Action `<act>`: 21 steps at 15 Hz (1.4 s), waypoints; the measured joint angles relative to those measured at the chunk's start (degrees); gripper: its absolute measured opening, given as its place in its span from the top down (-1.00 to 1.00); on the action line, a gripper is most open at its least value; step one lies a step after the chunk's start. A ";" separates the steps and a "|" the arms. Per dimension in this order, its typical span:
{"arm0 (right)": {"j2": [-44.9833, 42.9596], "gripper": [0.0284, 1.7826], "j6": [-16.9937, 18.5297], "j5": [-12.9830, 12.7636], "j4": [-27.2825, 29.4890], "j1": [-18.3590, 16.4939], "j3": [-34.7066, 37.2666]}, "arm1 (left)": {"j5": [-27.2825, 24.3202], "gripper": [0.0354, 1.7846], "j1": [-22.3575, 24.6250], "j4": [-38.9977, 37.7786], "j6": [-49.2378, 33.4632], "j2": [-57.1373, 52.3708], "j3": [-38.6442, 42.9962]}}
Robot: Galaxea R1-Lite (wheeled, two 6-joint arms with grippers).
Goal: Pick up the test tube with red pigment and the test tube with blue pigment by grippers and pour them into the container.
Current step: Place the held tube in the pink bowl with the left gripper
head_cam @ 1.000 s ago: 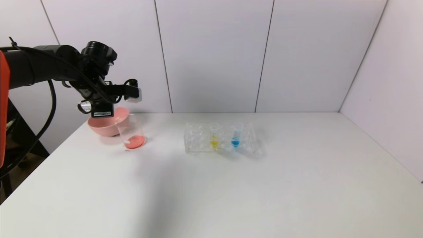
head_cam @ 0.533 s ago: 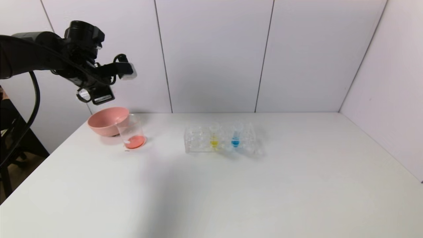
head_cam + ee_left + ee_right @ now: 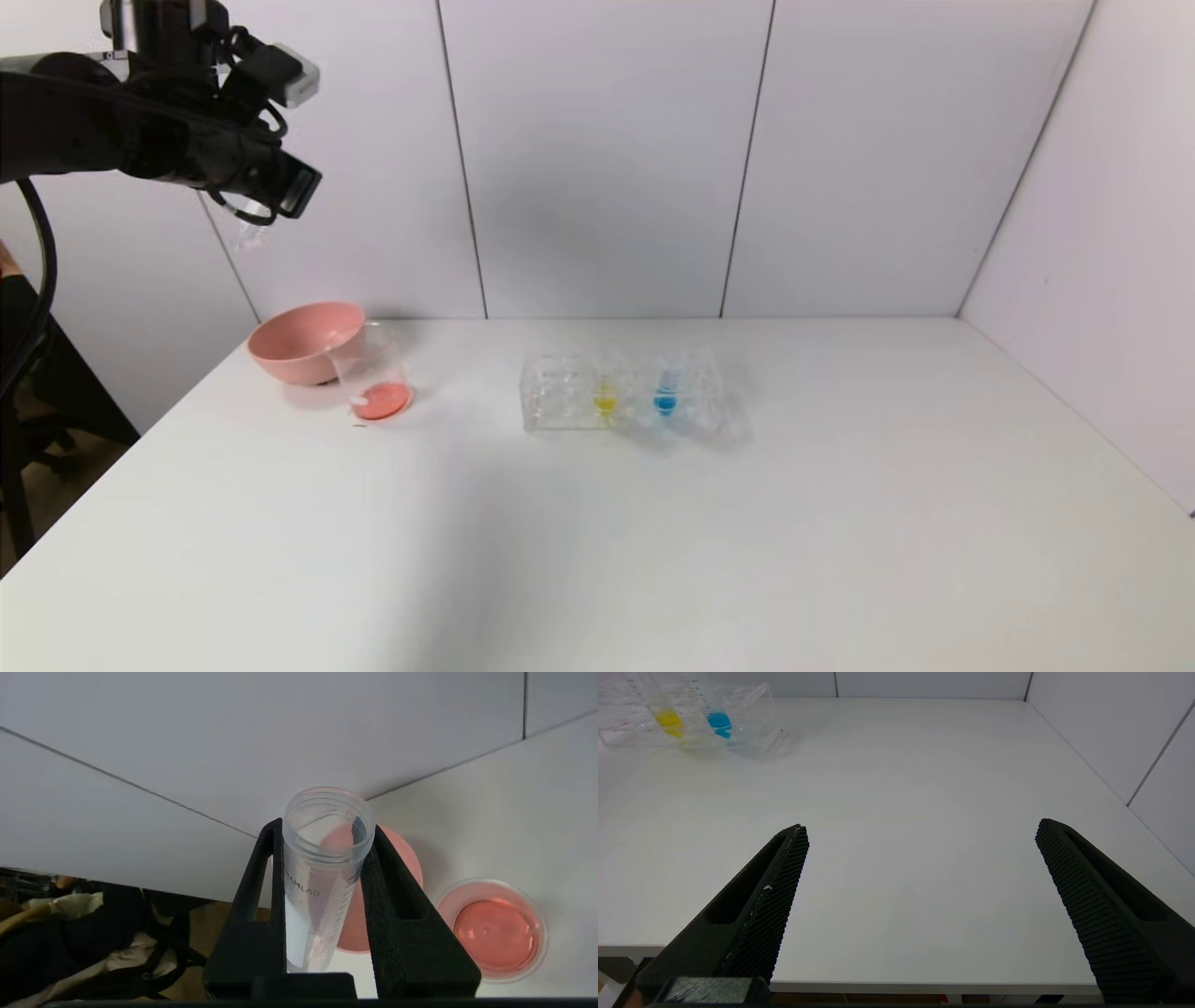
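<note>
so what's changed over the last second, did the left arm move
Yes. The left gripper rose from just above the pink bowl to high up on the left, turning as it went. Its fingers stayed shut on the emptied test tube. The container with red liquid, the rack, the blue test tube and the yellow one did not move.

A pink bowl (image 3: 303, 342) sits at the white table's (image 3: 597, 541) back left. A clear rack (image 3: 621, 392) mid-table holds a yellow-liquid tube (image 3: 606, 385).
</note>
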 joint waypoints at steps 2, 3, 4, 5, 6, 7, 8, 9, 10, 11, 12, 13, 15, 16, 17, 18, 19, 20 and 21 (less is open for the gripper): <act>0.00 -0.99 0.00 -0.02 0.00 0.00 0.00 | -0.22 0.47 0.15 -2.97 -7.72 -0.35 0.00; 0.00 -0.99 0.00 -0.02 0.00 0.00 0.00 | -0.22 0.47 0.59 -4.99 -11.41 -0.60 0.00; 0.00 -0.99 0.00 -0.02 0.00 0.00 0.00 | -0.13 0.47 0.91 -6.56 -13.46 -0.77 0.00; 0.00 -0.99 0.00 -0.02 0.00 0.00 0.00 | -0.10 0.47 1.18 -7.88 -15.91 -0.96 0.27; 0.00 -0.99 0.00 -0.02 0.00 0.00 0.00 | -0.13 0.47 1.33 -8.20 -18.53 -1.13 0.90; 0.00 -0.99 0.00 -0.02 0.00 0.00 0.00 | -0.13 0.47 1.46 -8.23 -20.59 -1.24 1.49; 0.00 -0.99 0.00 -0.02 0.00 0.00 0.00 | -0.11 0.47 1.68 -8.20 -21.50 -1.24 2.08; 0.00 -0.99 0.00 -0.02 0.00 0.00 0.00 | -0.05 0.47 1.93 -8.31 -22.27 -1.12 2.65; 0.00 -0.99 0.00 -0.02 0.00 0.00 0.00 | -0.05 0.47 2.02 -8.42 -23.74 -0.88 3.41; 0.00 -0.99 0.00 -0.02 0.00 0.00 0.00 | 0.04 0.47 2.02 -8.51 -25.36 -0.41 4.19; 0.00 -0.99 0.00 -0.02 0.00 0.00 0.00 | 0.04 0.47 2.02 -8.84 -26.60 0.34 4.83; 0.00 -0.99 0.00 -0.02 0.00 0.00 0.00 | 0.01 0.47 2.23 -9.89 -27.26 1.35 5.35; 0.00 -0.99 0.00 -0.02 0.00 0.00 0.00 | 0.04 0.47 3.11 -14.74 -27.48 3.94 7.13; 0.00 -0.99 0.00 -0.02 0.00 0.00 0.00 | 0.04 0.47 3.55 -18.24 -27.48 5.21 8.48; 0.00 -0.99 0.00 -0.02 0.00 0.00 0.00 | -0.05 0.47 3.94 -22.26 -27.40 6.60 10.11; 0.00 -0.99 0.00 -0.05 0.00 0.00 0.00 | -0.10 0.47 4.24 -25.54 -27.40 7.89 11.43; 0.00 -0.99 0.00 -0.02 0.00 0.00 0.00 | -0.11 0.47 4.51 -27.47 -27.49 9.02 12.37; 0.00 -0.99 0.00 -0.02 0.00 0.00 0.00 | -0.11 0.47 4.66 -27.99 -27.65 10.03 12.92; 0.00 -0.99 0.00 -0.02 0.00 0.00 0.00 | -0.11 0.47 4.75 -28.01 -27.71 10.95 13.34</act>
